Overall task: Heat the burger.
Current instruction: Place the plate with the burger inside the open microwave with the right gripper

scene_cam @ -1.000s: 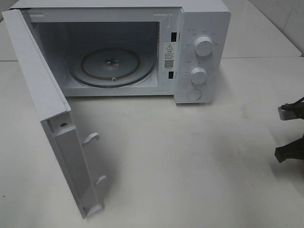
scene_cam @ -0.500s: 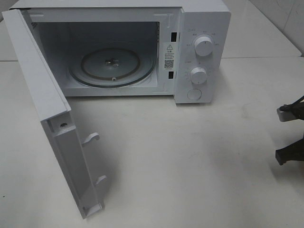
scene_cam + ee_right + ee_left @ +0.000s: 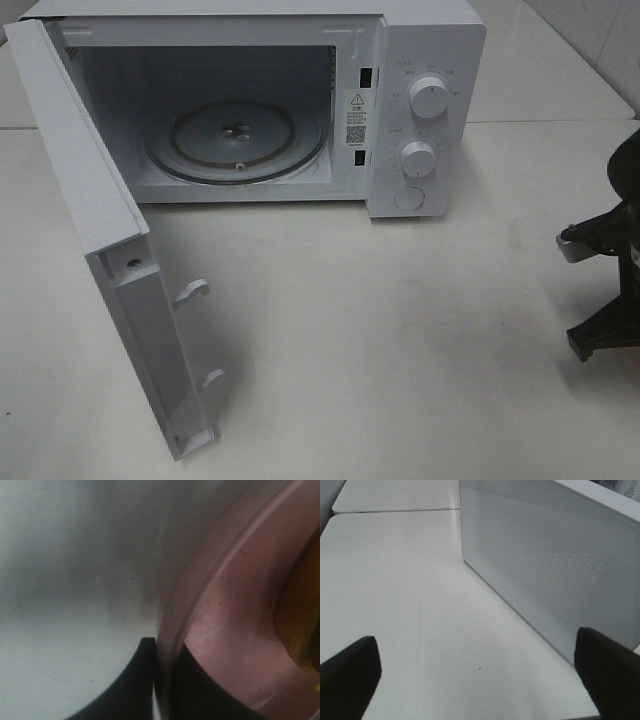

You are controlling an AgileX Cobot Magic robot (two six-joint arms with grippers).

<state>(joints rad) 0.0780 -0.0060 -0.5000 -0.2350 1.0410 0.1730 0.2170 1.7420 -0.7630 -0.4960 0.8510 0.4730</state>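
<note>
Right wrist | right tool pinching pink dish rim | left tool spread | microwave label illegible

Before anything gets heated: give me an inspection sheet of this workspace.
Surface: white table, a few dark specks.
Job's things: burger, only its edge visible, on pink dish; microwave with door wide open, turntable empty.
Clutter: nothing seen.
Grippers: left gripper open, beside the microwave's door; right gripper shut on the pink dish rim.
Cables: nothing seen.
Surroundings: second tabletop, tiled wall.
</note>
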